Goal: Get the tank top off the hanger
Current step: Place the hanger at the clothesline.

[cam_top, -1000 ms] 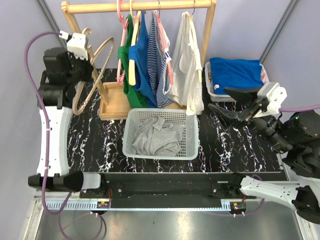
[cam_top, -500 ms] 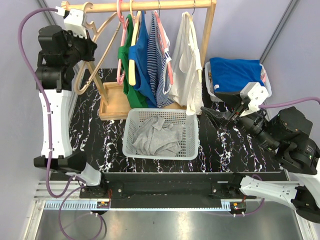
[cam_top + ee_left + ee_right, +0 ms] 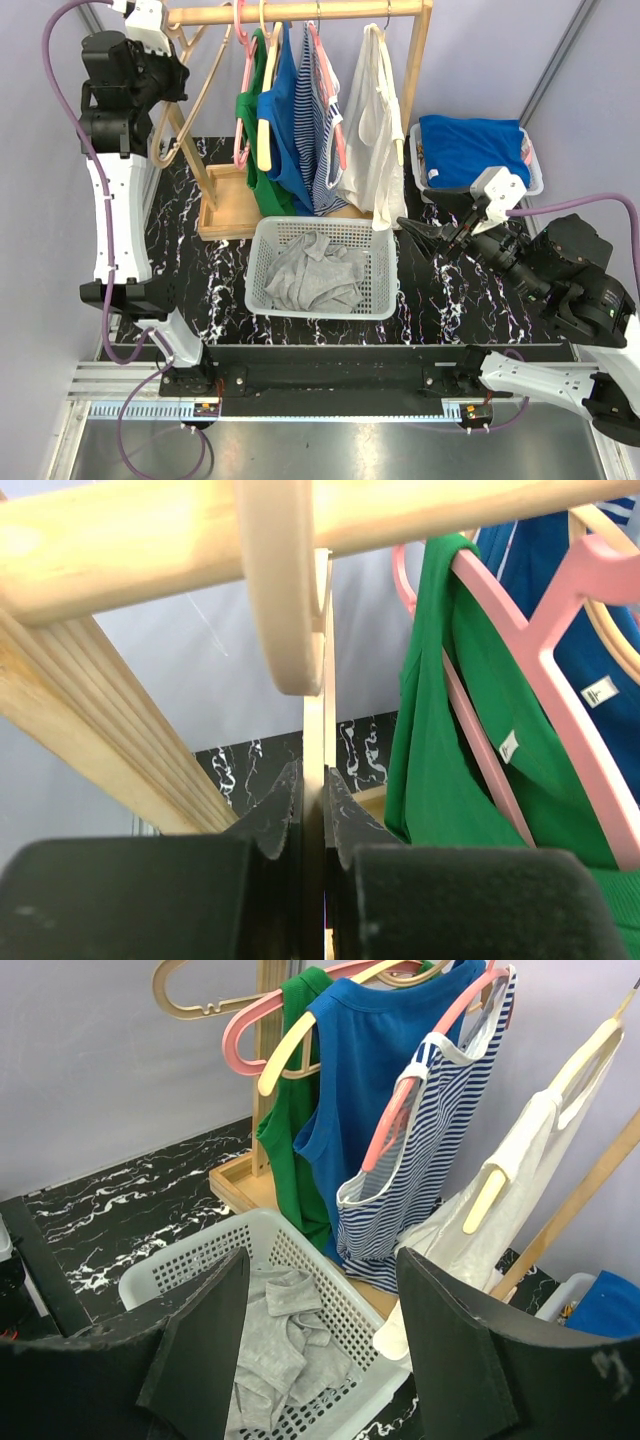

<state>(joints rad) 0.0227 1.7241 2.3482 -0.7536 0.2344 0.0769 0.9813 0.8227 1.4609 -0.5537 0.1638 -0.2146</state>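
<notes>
Tank tops, counted from above: four hang on the wooden rail, namely the green tank top, the blue tank top, the striped tank top and the white tank top. One grey garment lies crumpled in the single white basket on the marbled table. My left gripper is up at the rail's left end with one bare wooden hanger. My right gripper hovers just right of the basket. One bin of folded blue cloth sits behind it

From my left wrist, both fingers are pinched tight on the thin edge of the bare wooden hanger, and its hook crosses in front of the rail. I cannot tell whether it rests there. The green tank top hangs just to the right on a pink hanger

From my right wrist, my two fingers stand wide apart with nothing between them. I count five hangers: the bare wooden hanger, two pink, two pale. The grey garment sits inside the basket
</notes>
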